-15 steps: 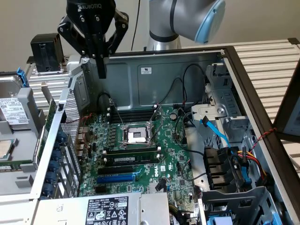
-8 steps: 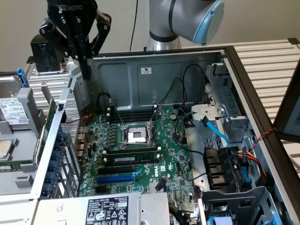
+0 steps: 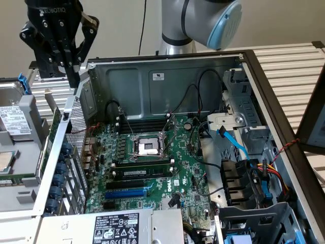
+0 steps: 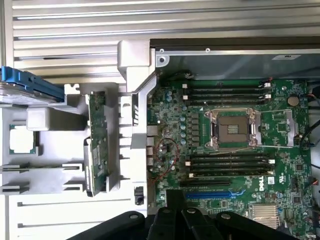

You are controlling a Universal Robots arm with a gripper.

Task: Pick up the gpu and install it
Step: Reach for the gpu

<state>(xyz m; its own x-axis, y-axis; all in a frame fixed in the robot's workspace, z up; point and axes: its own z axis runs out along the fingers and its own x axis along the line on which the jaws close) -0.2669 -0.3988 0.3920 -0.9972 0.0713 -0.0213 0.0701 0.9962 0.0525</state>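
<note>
The gpu (image 4: 97, 145) stands on edge in a slot of a grey parts holder (image 4: 55, 175) beside the open computer case; I see its green board and dark parts from above. In the exterior view it shows as a thin green edge (image 3: 45, 145) at the left, just outside the case wall. My gripper (image 3: 72, 76) hangs shut and empty high above the case's rear corner, up and apart from the gpu. In the wrist view its black fingers (image 4: 175, 212) stand over the motherboard's (image 4: 225, 145) edge near the blue slot (image 4: 210, 192).
The holder also carries a processor chip (image 4: 22, 140) and a drive with a blue bracket (image 4: 30, 85). Inside the case (image 3: 167, 76) are an empty processor socket (image 3: 147, 147), black RAM slots, loose cables (image 3: 264, 170), drive cages and a power supply (image 3: 117, 226).
</note>
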